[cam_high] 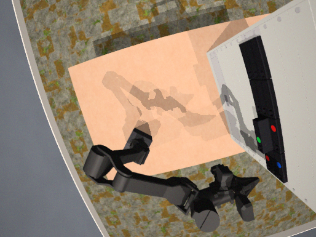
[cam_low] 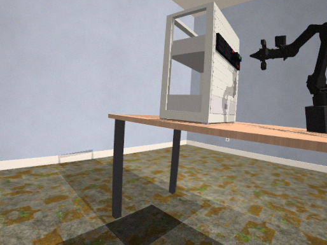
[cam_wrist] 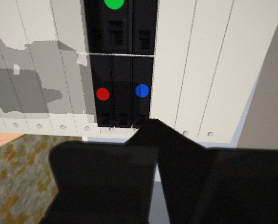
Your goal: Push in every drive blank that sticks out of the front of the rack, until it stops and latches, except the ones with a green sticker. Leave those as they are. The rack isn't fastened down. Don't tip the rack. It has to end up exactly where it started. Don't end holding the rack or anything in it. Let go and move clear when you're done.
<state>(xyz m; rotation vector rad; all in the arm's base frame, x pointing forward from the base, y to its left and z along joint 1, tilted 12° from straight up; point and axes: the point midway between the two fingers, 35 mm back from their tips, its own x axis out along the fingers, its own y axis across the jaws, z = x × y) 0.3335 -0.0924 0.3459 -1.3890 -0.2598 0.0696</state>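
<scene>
Fingers [cam_low: 254, 55] closed, apart from rack [cam_low: 211, 78] front.

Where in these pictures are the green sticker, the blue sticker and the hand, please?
green sticker [cam_high: 258, 140]: top view, the dot's centre.
blue sticker [cam_wrist: 142, 90]: wrist view, the dot's centre.
hand [cam_low: 252, 56]: exterior view, the tip of its shut fingers.

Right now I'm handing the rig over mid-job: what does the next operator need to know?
Gripper: jaws shut, holding nothing, in the air short of the rack's front.
Rack: upright on the table.
Green-sticker blank: sticks out; leave it.
Red-sticker blank and blue-sticker blank: straight ahead of the jaws in the wrist view; how far they protrude is unclear.
Done: jaws brought up close to the blanks by the blue sticker, then drawn back.
Left: push in each protruding non-green blank without shifting the rack, then withdraw.
</scene>
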